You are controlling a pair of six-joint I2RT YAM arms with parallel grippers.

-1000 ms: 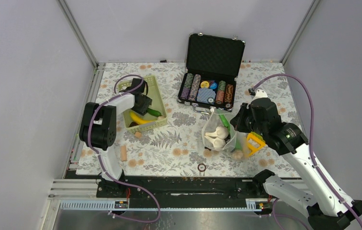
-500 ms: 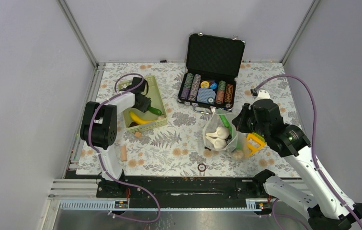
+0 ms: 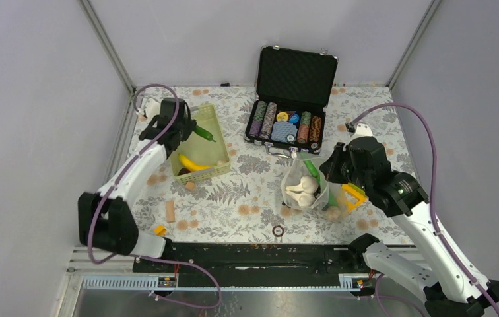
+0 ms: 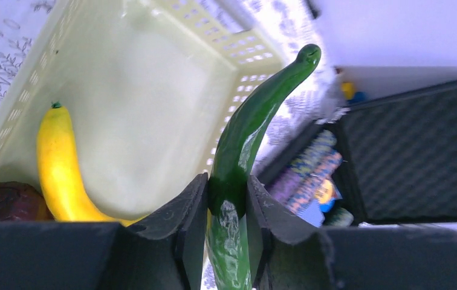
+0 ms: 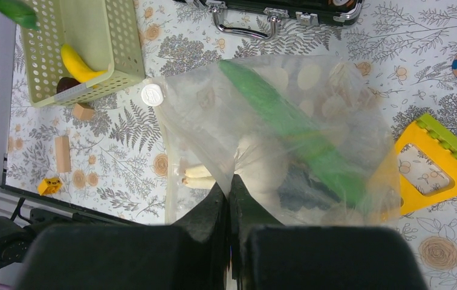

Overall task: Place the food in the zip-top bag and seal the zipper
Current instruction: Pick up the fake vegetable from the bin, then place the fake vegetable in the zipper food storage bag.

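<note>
The left gripper (image 4: 227,202) is clamped on a green toy cucumber (image 4: 247,127), holding it above the lime-green basket (image 4: 153,90), where a yellow banana (image 4: 63,163) and a dark purple round fruit (image 4: 5,202) lie. The right gripper (image 5: 229,190) is closed tight on the edge of the zip-top bag (image 5: 196,121); white garlic bulbs (image 5: 262,163) and a second green cucumber (image 5: 286,127) sit inside.

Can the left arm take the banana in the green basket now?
Probably not yet: the left gripper is shut on the green cucumber. The banana lies uncovered in the basket close by, so only the full jaws stand in the way.
</note>
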